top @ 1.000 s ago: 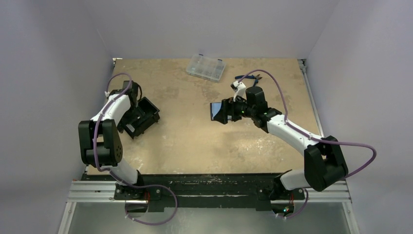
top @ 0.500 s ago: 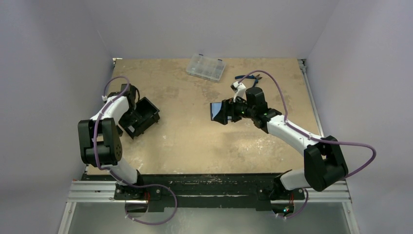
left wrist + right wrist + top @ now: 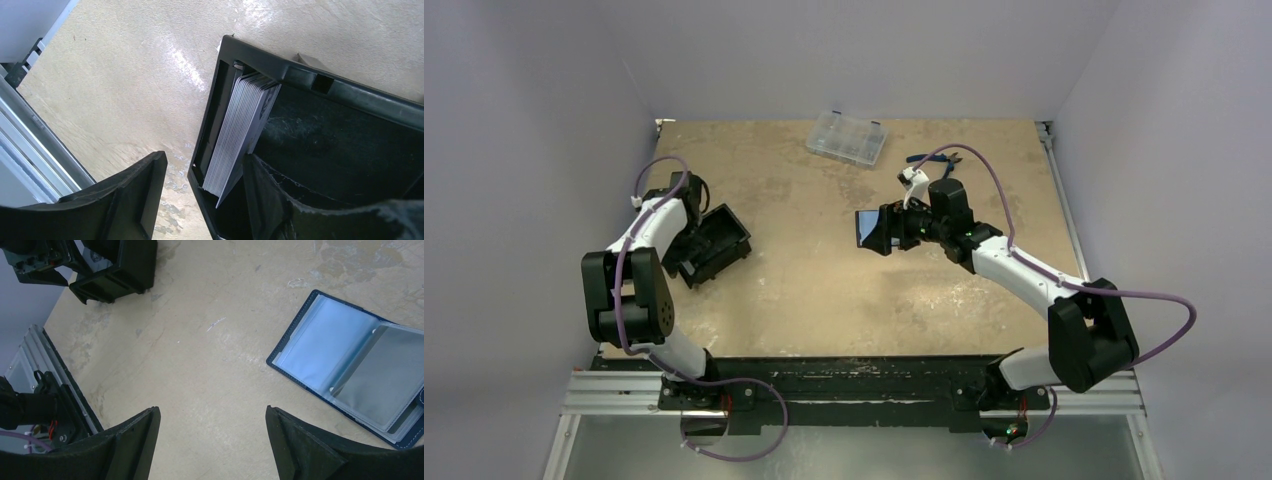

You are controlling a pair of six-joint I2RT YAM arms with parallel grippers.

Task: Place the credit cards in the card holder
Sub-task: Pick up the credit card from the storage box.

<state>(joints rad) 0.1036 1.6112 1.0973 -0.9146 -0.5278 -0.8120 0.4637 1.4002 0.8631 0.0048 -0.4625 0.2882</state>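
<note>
The credit cards stand on edge as a whitish-grey stack against the inner left wall of a black open-topped box, which sits at the table's left. My left gripper straddles that wall: one finger is outside over the table, the other inside beside the stack. Its jaws are open, with a gap on the outer side. The navy card holder lies unfolded on the table, its clear sleeves showing. My right gripper hovers open above it, holding nothing.
A clear plastic compartment case sits at the back of the table. The metal rail of the table's edge runs close to the left of the box. Grey walls enclose the table on three sides.
The left gripper's jaws have narrowed around the box wall and card stack, and the left arm and box have shifted slightly. The right arm has not moved.
</note>
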